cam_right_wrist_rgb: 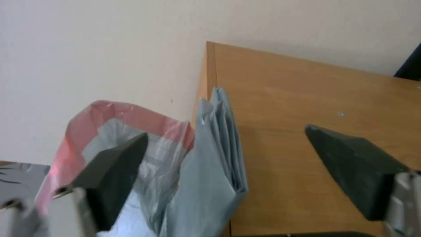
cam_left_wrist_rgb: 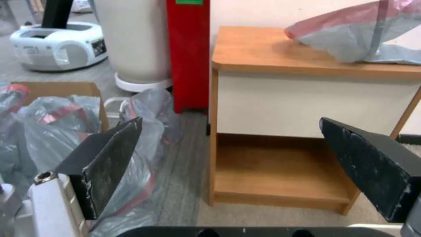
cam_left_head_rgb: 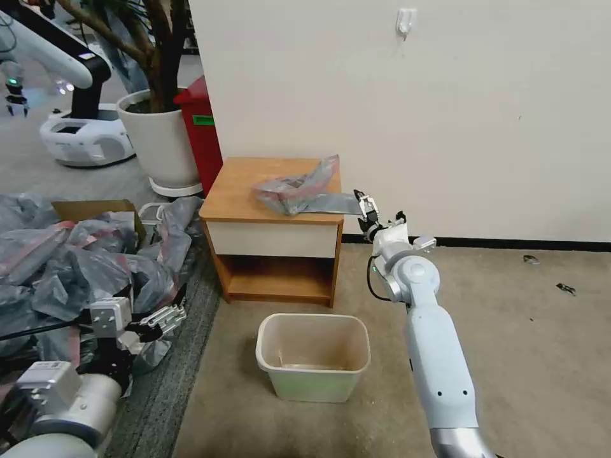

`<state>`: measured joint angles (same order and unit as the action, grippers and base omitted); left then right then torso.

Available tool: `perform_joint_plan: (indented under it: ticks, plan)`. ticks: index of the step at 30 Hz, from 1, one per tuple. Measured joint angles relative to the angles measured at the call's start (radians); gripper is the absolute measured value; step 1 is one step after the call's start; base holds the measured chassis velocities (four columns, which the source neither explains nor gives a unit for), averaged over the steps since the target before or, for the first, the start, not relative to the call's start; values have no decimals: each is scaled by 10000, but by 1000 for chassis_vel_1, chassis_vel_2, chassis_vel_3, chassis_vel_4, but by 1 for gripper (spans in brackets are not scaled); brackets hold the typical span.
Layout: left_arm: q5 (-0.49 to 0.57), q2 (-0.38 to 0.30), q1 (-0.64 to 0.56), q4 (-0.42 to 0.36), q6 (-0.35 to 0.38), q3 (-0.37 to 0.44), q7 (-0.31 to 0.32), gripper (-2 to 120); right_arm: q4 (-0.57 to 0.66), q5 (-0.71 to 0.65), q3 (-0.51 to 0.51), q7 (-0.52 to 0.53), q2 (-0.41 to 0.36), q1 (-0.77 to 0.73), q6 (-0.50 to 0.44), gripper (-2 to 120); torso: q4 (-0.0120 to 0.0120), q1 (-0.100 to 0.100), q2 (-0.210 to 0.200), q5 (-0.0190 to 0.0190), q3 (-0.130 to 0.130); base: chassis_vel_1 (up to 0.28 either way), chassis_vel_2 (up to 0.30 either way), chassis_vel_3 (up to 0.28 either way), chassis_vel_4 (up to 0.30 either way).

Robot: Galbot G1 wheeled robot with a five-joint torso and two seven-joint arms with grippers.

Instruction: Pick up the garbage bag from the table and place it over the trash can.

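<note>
Nightstand (cam_left_head_rgb: 254, 191) against cream wall (cam_left_head_rgb: 382, 83); beige carpet (cam_left_head_rgb: 541, 356) below.

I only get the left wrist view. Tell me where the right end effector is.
Observer: The right end effector is open at the front right corner of the nightstand, at the folded grey end of the garbage bag that sticks out past the edge.
Operator: Now place the trash can for me.
Observer: The trash can stands on the carpet in front of the nightstand, with no bag in it.
</note>
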<state>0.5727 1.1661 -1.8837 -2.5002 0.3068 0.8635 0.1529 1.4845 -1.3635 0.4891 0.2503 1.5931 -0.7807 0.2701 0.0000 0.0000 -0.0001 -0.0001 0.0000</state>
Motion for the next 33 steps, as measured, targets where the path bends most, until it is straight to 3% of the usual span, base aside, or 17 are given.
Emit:
perform_joint_plan:
  ticks: [18, 24, 26, 33]
  plan:
    - [-38, 75, 1, 1, -41, -33, 0, 100, -71, 210, -145, 18, -19, 120, -208, 26, 0, 0, 0, 1, 0, 0, 0, 0, 0]
    - [-73, 127, 58, 1, -52, -115, 0, 100, 572, 148, -330, 236, -372, -91, -232, 5, 0, 0, 1, 1, 0, 0, 0, 0, 0]
    - [-94, 144, 81, 1, -54, -149, 0, 100, 862, 39, -419, 364, -482, -197, -233, 0, -1, 0, 1, 1, 0, 0, 0, 0, 0]
    - [-133, 188, 245, 2, -65, -298, -2, 100, 2853, -681, -974, 1211, -1035, -1031, -322, 0, 0, 0, 1, 0, -1, 0, 0, 0, 0]
